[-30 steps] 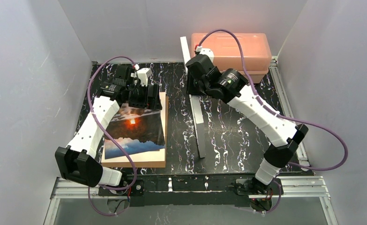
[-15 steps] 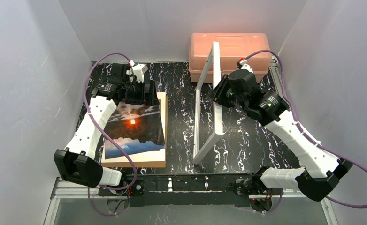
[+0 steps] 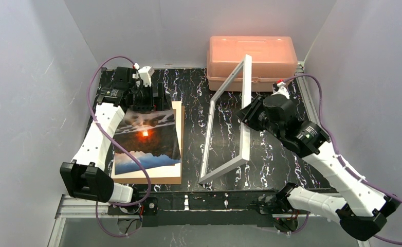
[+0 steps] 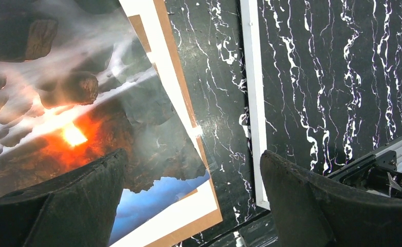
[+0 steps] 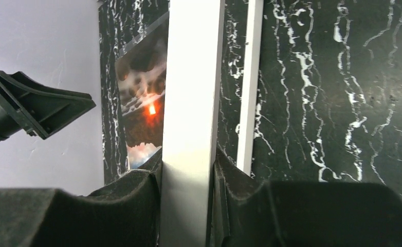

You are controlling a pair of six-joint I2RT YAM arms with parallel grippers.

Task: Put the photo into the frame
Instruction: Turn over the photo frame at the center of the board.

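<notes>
Marble-patterned black table (image 3: 271,149), veined in white, carries everything in the top view. At about 9 o'clock on it lies a flat brown backing board (image 3: 147,178), rectangular with a thick pale edge. The photo (image 3: 147,136) rests on that board. It is a glossy rectangular print of dark clouds with an orange-red glow in the middle and a blue-and-white band along its near end, and its sheen catches the light in the left wrist view. It sits slightly askew, so a strip of white and brown board shows along its right side.

The left gripper (image 3: 152,103) hovers over the far end of the photo, at its 12 o'clock edge. Its dark, rough-textured jaws are spread wide and hold nothing.

The frame (image 3: 207,139) stands near the table's centre, just to the 3 o'clock side of the board and apart from it. It is a thin white rectangle with smooth, flat rails, and the marble pattern shows through its middle. It tilts steeply: the left long rail appears to rest on the table while the right long rail is raised. The right gripper (image 3: 248,114) has its jaws clamped on that raised rail, one black pad on each flat face.

At 12 to 1 o'clock, against the back wall, sits a translucent pink plastic box (image 3: 253,54) with rounded corners and a closed lid.
</notes>
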